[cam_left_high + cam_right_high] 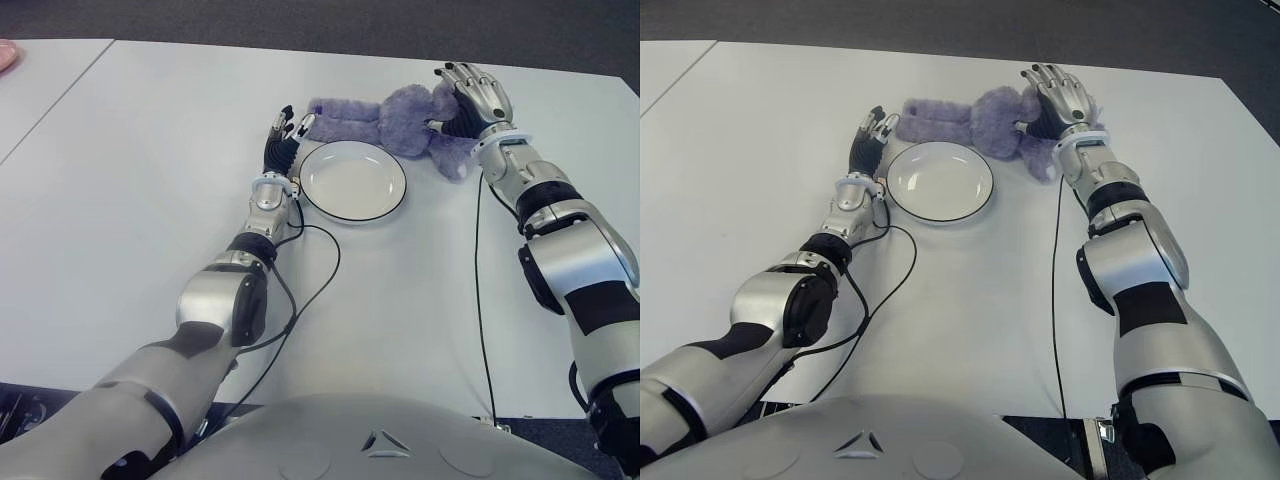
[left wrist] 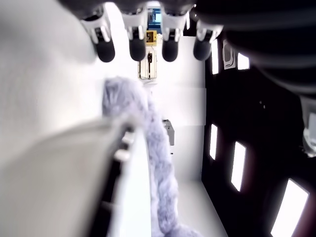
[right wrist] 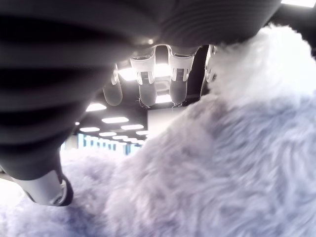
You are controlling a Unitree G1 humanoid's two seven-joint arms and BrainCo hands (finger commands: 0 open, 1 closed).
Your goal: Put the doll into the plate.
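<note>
A purple plush doll is seen lying stretched out on the white counter, just beyond the white, dark-rimmed plate, from about the plate's eleven o'clock round to its two o'clock. The plate is empty.

The right robot hand is placed over the doll's bulky end at the plate's two o'clock. Its fingers are shown extended above the fur, not yet closed around it. The left robot hand is held at the plate's ten o'clock, fingers straight and holding nothing, their tips near the doll's thin limb.

The grasp is judged to be the step in hand. Next, a closing of the right fingers on the plush body is called for, then a lift toward six o'clock into the plate.
</note>
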